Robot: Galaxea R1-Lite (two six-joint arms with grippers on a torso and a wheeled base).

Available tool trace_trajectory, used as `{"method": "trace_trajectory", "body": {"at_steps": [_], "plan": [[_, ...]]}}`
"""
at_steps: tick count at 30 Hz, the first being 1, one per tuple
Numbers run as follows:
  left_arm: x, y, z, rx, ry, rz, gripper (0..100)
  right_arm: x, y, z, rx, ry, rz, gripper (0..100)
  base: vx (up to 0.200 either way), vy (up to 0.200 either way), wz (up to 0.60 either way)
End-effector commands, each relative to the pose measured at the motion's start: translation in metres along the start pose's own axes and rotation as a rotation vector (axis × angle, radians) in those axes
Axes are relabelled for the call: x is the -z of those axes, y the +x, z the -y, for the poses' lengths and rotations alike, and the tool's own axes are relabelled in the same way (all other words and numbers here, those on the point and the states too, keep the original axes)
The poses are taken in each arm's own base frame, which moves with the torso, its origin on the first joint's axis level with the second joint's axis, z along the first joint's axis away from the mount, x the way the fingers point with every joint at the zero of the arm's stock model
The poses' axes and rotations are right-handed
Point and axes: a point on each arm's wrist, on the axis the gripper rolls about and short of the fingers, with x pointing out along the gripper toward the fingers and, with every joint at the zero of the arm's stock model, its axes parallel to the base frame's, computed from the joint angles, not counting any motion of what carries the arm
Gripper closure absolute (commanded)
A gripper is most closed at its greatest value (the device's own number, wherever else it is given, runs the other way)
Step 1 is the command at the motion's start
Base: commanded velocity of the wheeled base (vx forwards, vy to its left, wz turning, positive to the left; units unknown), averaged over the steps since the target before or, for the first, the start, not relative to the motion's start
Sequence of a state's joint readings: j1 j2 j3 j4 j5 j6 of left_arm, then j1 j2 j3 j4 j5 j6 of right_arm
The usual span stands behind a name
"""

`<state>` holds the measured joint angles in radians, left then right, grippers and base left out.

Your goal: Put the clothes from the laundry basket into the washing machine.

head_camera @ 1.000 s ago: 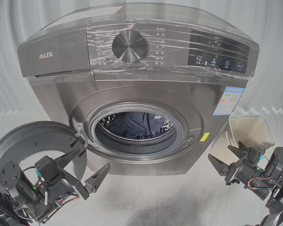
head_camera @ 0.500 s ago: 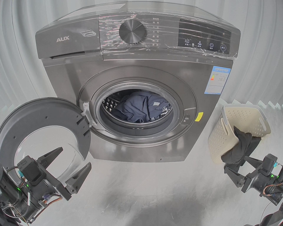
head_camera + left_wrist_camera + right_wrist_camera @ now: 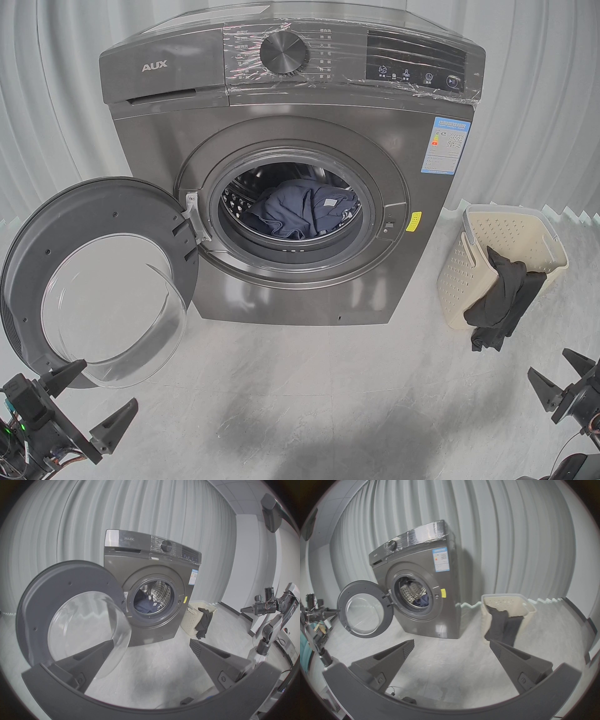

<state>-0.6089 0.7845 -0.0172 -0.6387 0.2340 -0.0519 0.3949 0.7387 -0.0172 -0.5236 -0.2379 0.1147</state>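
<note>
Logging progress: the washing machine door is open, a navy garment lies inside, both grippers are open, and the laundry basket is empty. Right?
The laundry basket is not empty: the head view shows a dark garment draped over its rim. The rest stands: door open, navy garment inside the washing machine, left gripper and right gripper open.

Grey washing machine (image 3: 294, 119), navy clothes (image 3: 300, 209), cream perforated laundry basket (image 3: 462, 275), black garment (image 3: 503, 300).
</note>
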Motion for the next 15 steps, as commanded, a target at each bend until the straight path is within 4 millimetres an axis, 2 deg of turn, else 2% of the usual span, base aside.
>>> {"method": "trace_trajectory", "body": {"at_steps": [1,8,14,15], "plan": [[0.022,-0.044,-0.015,-0.144,-0.048,0.075,0,0.022,-0.044,0.015,0.166,0.034,0.149,0,0.000,0.000,0.00],[0.035,-0.064,-0.015,-0.209,-0.053,0.152,0,0.053,-0.066,0.015,0.136,0.000,0.170,0,0.000,0.000,0.00],[0.058,-0.076,-0.011,-0.260,-0.074,0.113,0,0.053,-0.065,0.015,0.127,0.041,0.168,0,0.000,0.000,0.00],[0.058,-0.075,-0.011,-0.265,-0.086,0.115,0,0.053,-0.065,0.015,0.127,0.039,0.169,0,-0.200,0.000,0.00]]}}
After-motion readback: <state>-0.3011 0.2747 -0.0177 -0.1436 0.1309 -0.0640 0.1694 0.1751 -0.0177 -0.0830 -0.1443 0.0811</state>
